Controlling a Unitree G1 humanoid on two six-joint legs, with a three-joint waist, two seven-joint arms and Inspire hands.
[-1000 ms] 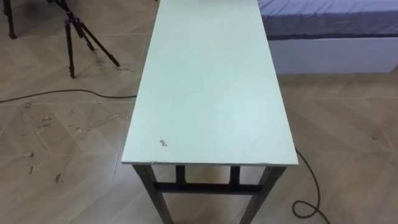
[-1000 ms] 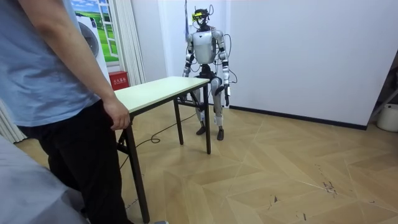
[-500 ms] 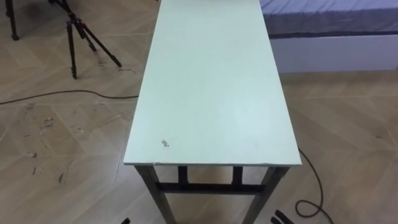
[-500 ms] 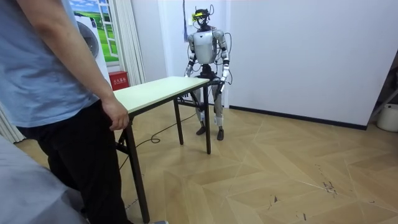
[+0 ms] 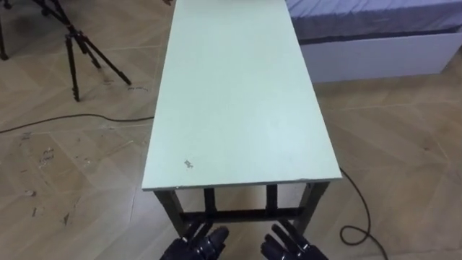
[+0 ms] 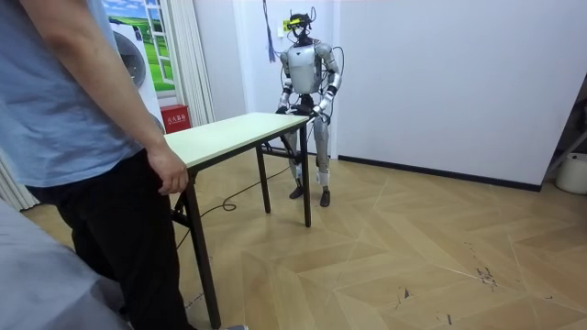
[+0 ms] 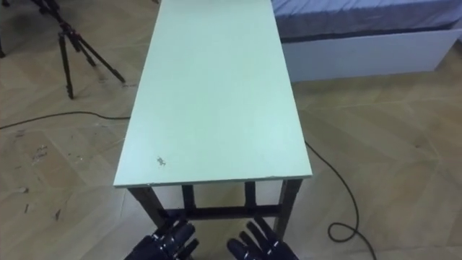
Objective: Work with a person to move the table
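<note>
Just short of table [image 5: 238, 108], left hand [image 5: 193, 248], right hand [image 5: 294, 250], fingers spread, empty

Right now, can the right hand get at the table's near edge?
Probably yes. The right hand hovers just short of the near edge of the table, fingers straight, with nothing between them. The left hand sits likewise beside it.

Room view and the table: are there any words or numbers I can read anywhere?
None can be read.
Small red box by the white curtain: white marks, too small to read.
Landscape poster on the wall: no legible print.
Pale green rectangular table top: only a small dark scuff, no writing.
</note>
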